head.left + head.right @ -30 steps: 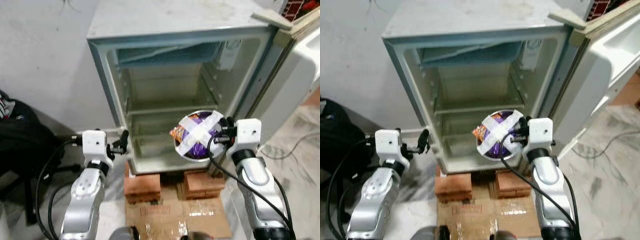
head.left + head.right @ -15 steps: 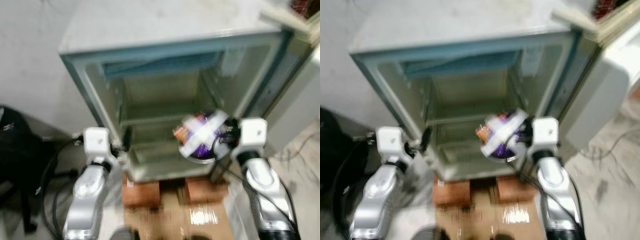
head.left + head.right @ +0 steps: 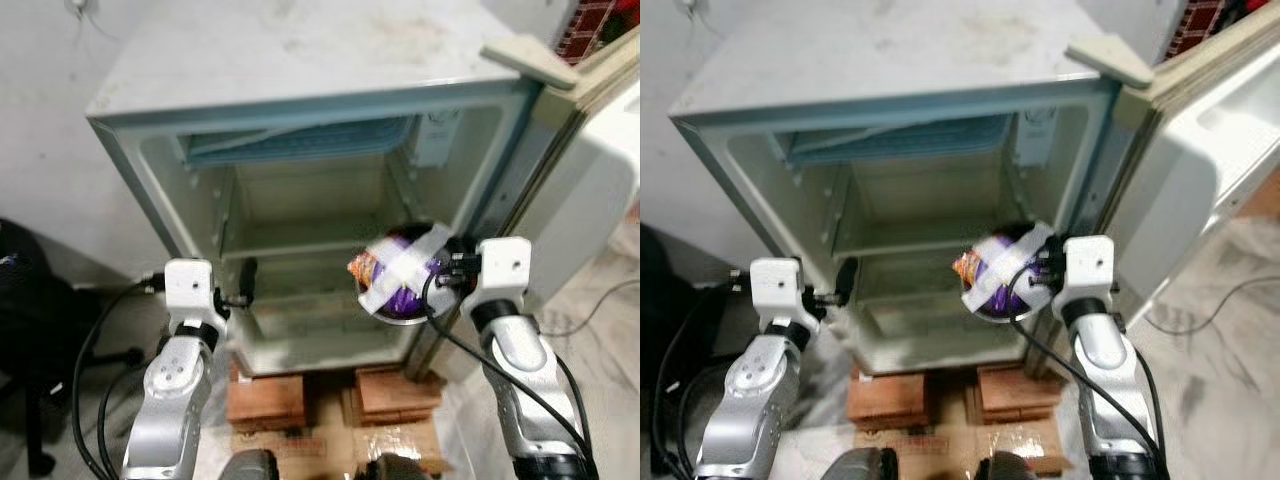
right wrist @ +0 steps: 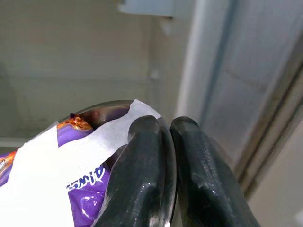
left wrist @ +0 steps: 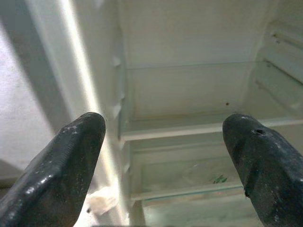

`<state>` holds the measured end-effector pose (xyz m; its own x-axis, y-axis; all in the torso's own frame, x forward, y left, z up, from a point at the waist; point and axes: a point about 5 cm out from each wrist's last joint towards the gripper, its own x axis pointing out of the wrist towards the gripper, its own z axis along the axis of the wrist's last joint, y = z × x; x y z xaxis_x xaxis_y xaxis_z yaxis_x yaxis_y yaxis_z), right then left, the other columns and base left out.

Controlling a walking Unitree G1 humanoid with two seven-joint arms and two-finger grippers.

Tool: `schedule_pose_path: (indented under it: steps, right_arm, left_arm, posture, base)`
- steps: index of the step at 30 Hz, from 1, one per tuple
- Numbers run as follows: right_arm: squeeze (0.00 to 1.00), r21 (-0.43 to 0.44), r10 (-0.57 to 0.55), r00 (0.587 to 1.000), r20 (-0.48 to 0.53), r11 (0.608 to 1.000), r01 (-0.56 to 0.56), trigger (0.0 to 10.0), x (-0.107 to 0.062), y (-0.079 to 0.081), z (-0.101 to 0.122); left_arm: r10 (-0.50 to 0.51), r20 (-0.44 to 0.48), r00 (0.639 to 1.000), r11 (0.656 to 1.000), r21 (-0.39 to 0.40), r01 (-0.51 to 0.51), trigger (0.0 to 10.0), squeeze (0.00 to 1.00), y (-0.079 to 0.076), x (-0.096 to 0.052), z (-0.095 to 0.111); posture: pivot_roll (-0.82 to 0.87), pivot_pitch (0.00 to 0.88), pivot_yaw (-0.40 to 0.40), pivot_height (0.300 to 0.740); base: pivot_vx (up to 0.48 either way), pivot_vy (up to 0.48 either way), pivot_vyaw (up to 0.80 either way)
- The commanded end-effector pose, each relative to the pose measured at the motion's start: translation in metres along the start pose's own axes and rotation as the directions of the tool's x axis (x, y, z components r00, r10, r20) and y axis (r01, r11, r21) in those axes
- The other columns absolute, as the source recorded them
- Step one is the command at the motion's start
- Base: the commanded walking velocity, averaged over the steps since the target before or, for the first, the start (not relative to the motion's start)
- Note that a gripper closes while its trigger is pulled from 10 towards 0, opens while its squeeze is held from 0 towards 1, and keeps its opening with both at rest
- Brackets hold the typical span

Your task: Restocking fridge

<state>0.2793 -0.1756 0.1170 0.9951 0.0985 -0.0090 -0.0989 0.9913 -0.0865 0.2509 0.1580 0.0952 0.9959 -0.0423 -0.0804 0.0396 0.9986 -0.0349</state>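
Here the right gripper [image 3: 449,272] is pinching the round steel bowl's [image 3: 400,312] taped rim at the fridge [image 3: 300,150] opening; the left gripper [image 5: 163,142] is hovering spread.

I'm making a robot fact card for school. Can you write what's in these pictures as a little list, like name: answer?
place: in front of a small fridge with its door swung open
fridge inside: shelves look bare
fridge stands on: red bricks
right gripper: fingers pinched on the rim of a metal bowl, held at the fridge opening
bowl: holds purple and orange snack packets, crossed over with white tape
left gripper: open, holding nothing, pointed into the fridge
floor: flattened cardboard under the bricks
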Motion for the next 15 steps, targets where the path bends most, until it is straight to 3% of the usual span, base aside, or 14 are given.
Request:
schedule_pose_path:
  steps: [1, 8, 9, 15]
  right_arm:
    - [0.0, 0.015, 0.056, 0.998, -0.001, 0.998, -0.056, 10.0, 0.006, 0.007, 0.002]
    - [0.0, 0.025, 0.093, 0.996, -0.001, 0.995, -0.093, 10.0, 0.021, 0.011, 0.003]
    - [0.0, 0.03, 0.103, 0.995, 0.003, 0.994, -0.103, 10.0, 0.029, 0.012, 0.004]
    - [0.0, 0.074, 0.121, 0.992, 0.021, 0.99, -0.122, 10.0, 0.051, 0.017, 0.014]
  left_arm:
    - [0.019, -0.012, 1.0, 1.0, 0.008, -0.019, 10.0, 0.0, 0.008, -0.007, 0.001]
    - [0.03, -0.041, 0.999, 0.999, 0.029, -0.028, 10.0, 0.0, 0.017, -0.028, -0.002]
    - [-0.005, -0.067, 0.998, 1.0, 0.02, 0.006, 10.0, 0.0, 0.015, -0.036, -0.005]
    - [-0.057, -0.103, 0.993, 0.997, 0.042, 0.062, 10.0, 0.0, 0.015, -0.055, -0.006]
  posture:
    - [0.02, 0.139, 0.038, 0.74]
    - [0.06, 0.155, 0.025, 0.74]
    - [0.09, 0.167, 0.013, 0.74]
    - [0.13, 0.193, -0.01, 0.74]
  base:
    - [0.0, 0.0, 0.0]
    - [0.0, 0.0, 0.0]
    - [0.0, 0.0, 0.0]
    - [0.0, 0.0, 0.0]
